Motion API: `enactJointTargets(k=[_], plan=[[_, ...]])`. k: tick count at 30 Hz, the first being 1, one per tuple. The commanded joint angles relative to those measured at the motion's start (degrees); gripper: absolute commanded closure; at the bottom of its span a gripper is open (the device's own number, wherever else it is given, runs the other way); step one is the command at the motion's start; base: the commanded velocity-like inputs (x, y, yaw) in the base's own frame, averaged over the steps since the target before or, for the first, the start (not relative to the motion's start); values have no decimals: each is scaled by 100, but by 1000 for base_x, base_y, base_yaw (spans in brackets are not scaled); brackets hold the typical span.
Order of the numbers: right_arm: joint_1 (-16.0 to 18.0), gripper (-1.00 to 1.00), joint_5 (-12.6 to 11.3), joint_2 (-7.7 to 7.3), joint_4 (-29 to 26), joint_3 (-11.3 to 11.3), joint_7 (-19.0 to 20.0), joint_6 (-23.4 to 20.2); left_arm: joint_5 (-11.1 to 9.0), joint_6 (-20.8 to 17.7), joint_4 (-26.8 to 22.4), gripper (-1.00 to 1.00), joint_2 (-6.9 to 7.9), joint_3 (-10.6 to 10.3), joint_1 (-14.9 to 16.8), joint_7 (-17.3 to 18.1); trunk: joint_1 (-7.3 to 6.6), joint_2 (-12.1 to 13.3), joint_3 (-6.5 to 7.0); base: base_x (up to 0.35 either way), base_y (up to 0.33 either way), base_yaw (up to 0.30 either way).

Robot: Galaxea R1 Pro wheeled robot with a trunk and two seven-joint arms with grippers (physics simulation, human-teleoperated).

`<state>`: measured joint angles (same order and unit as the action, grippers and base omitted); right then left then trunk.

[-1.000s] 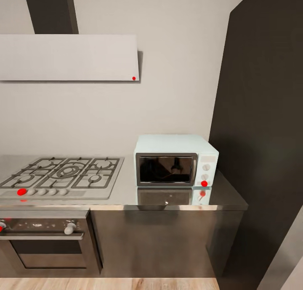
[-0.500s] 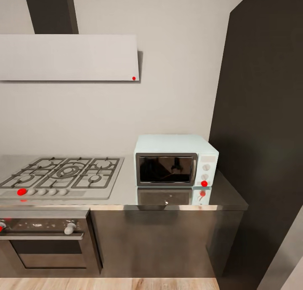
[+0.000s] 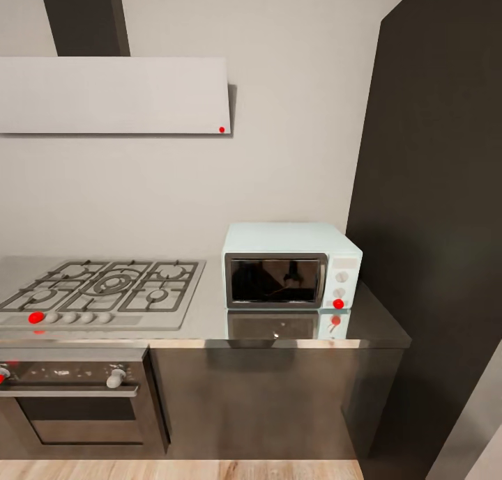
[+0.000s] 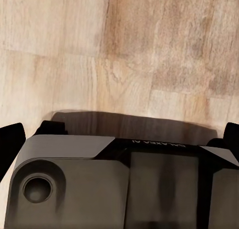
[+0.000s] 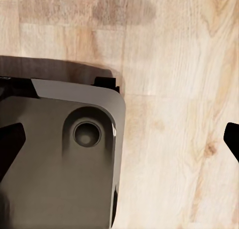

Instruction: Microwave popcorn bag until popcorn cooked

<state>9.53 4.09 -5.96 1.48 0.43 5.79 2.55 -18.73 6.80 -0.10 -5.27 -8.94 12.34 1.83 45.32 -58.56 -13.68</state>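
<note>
On the countertop: the microwave [image 3: 291, 265] stands at the right end of the countertop [image 3: 209, 323], close to the wall.
Microwave: pale blue, door shut, dark glass facing the camera; white panel with two knobs and a red dot on its right side.
Countertop: grey and glossy, mirroring the microwave's front; the bare strip lies between the hob and the microwave.
Hob: the steel gas hob [image 3: 104, 290] sits to the left of the microwave, apart from it, with a row of knobs and a red dot along its front edge.
Oven: a built-in oven [image 3: 73, 396] sits under the hob, two knobs showing.
Hood: a pale flat hood [image 3: 115, 95] hangs on the wall above the hob, red dot at its lower right corner.
Right side: a tall dark cabinet [image 3: 439, 208] rises beside the microwave.
Left gripper [image 4: 119, 139]: fingers [image 4: 10, 144] spread wide at the frame's edges, nothing between them, over the robot's dark base [image 4: 119, 184] and wood floor [image 4: 149, 50].
Right gripper [image 5: 122, 144]: fingers [image 5: 10, 144] spread wide, holding nothing, above base and floor.
</note>
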Motion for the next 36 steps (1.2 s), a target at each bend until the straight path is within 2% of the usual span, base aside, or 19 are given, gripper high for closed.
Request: enactJointTargets(k=[1, 7, 10, 12, 13, 14, 16, 17, 18, 19, 21, 24, 27, 29, 33, 36], plan=[[7, -100, 47, -2, 13, 1, 10, 31, -60, 24, 10, -100, -1, -46, 6, 19, 0, -5, -7, 0, 0, 0], [10, -100, 53, 28, -144, -45, 16, 35, -60, 24, 12, -100, -1, -46, 6, 19, 0, -5, -7, 0, 0, 0], [11, -100, 54, 48, -666, -43, 33, -8, -60, 24, 11, -100, -1, -46, 6, 19, 0, -5, -7, 0, 0, 0], [8, -100, 62, 54, -1221, -37, 35, -138, -60, 24, 10, -100, -1, -46, 6, 19, 0, -5, -7, 0, 0, 0], [9, -100, 64, 57, -1613, -36, 36, -380, -60, 24, 10, -100, -1, -46, 6, 19, 0, -5, -7, 0, 0, 0], [10, -100, 65, 59, -2707, -35, 32, -1130, -60, 24, 10, -100, -1, -46, 6, 19, 0, -5, -7, 0, 0, 0], [12, -100, 65, 62, -3346, -35, 2, -1559, -60, 24, 10, -100, -1, -46, 6, 19, 0, -5, -7, 0, 0, 0], [7, -100, 64, 68, -4115, -34, -122, -2061, -60, 24, 10, -100, -1, -46, 6, 19, 0, -5, -7, 0, 0, 0], [6, -100, 65, 71, -4391, -34, -163, -2271, -60, 24, 10, -100, -1, -46, 6, 19, 0, -5, -7, 0, 0, 0], [10, -100, 65, 75, -4928, -34, -215, -2776, -60, 24, 10, -100, -1, -46, 6, 19, 0, -5, -7, 0, 0, 0], [11, -100, 65, 71, -5415, -34, -241, -3183, -60, 24, 10, -100, -1, -46, 6, 19, 0, -5, -7, 0, 0, 0], [9, -100, 145, 61, -5894, -43, -256, -3389, -62, 24, 10, -100, 5, -46, 6, 19, 0, -5, -7, 0, 0, 0], [12, -100, 179, 67, -5996, -41, -261, -3402, -68, 24, 10, -100, 14, -46, 6, 19, 0, -5, -7, 0, 0, 0], [13, -100, 187, 68, -6250, -36, -265, -3398, -69, 24, 10, -100, 16, -46, 6, 19, 0, -5, -7, 0, 0, 0], [5, -100, 184, 69, -7188, -35, -276, -3393, -69, 24, 10, -100, 17, -46, 6, 19, 0, -5, -7, 0, 0, 0], [58, -100, 175, 65, -7449, -45, -268, -3428, -69, 24, 10, -100, 17, -46, 6, 19, 0, -5, -7, 0, 0, 0]])
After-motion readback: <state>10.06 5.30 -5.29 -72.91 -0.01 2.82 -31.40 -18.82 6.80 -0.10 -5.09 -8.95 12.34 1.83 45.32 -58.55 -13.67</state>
